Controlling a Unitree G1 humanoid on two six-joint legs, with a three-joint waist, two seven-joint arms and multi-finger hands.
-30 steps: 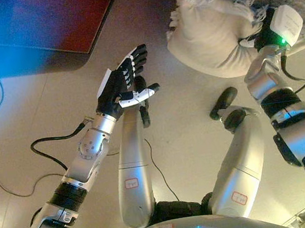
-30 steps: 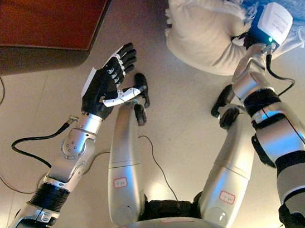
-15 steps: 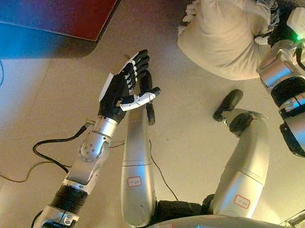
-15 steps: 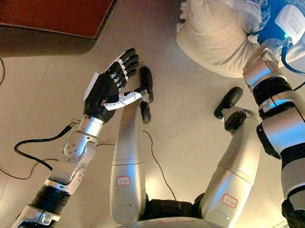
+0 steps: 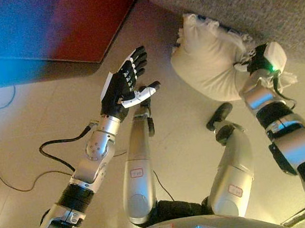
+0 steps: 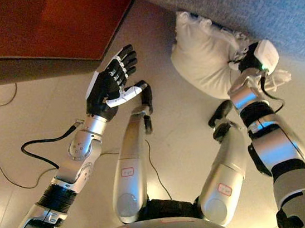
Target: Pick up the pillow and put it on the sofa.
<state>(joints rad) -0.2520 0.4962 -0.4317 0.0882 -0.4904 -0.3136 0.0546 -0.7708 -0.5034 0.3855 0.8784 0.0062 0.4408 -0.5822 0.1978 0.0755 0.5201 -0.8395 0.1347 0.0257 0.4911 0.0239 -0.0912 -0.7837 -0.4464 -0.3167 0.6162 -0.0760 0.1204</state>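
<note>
**Item: cream pillow, in transit to sofa**

Object. One pillow [image 5: 210,64], cream, soft, with a frilled or tufted edge. It is held off the floor [image 5: 27,142], its upper edge touching or just short of the lower front of the sofa [image 5: 262,4]; which of the two cannot be told from these views. It is not yet on the seat.

Destination. Grey textured sofa, filling the upper right of both views. Its seat surface shows from above.

Right hand [image 6: 246,56]. Buried in the pillow's right end, dark fingers only partly showing against the fabric. It appears to clutch a bunch of the cloth (the curl of the fingers is mostly hidden, so this is a reading, not a certainty).

Left hand [image 5: 125,84]. Raised over the floor, well apart from the pillow, fingers spread straight and thumb out, holding nothing.

Other. A dark red panel [image 5: 73,23], perhaps furniture, at upper left.

Risks, as judged:
- One-sided hold. The pillow hangs from one end only; soft cloth may slip through the fingers, dropping it to the floor.
- Snag on the sofa front. If the pillow is pushed forward before it is lifted high enough, it would press against the front and fold or be dragged from the hand.
- Shallow placement. Released at the edge, its bulk could roll it back off.
- The idle left hand gives no support should the pillow sag.
</note>
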